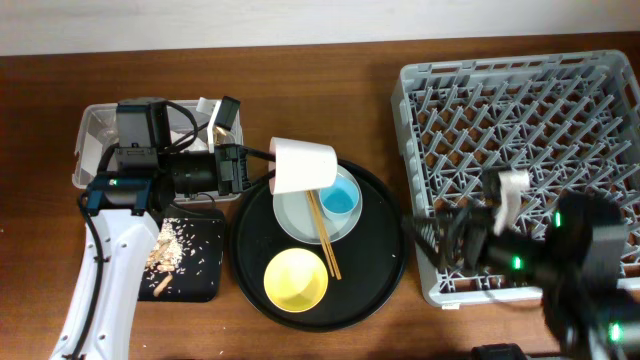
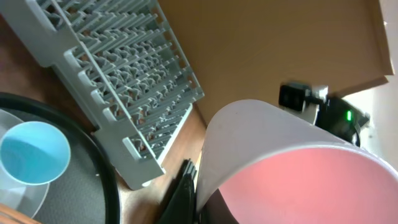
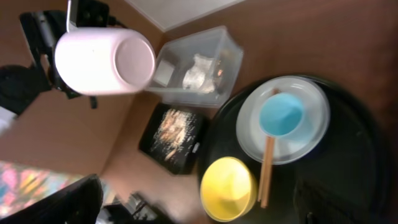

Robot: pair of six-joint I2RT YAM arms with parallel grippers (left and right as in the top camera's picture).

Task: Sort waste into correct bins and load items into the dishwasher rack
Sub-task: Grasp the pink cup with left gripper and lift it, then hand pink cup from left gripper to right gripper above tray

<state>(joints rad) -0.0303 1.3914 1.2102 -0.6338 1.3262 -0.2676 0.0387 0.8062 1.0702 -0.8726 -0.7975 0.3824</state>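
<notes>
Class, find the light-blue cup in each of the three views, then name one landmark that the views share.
Overhead: the light-blue cup sits near the centre, on the right side of the pale plate.
Left wrist: lower left.
Right wrist: right of centre, upper half.
Shared landmark: the pale plate beneath it.

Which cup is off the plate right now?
The pink cup, held on its side by the left gripper; the light-blue cup sits upright on the plate.

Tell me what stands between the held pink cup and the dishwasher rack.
The round black tray: the pink cup, in the left gripper, has the tray and the light-blue cup before the dishwasher rack. The right arm hangs over the rack's near left corner.
</notes>
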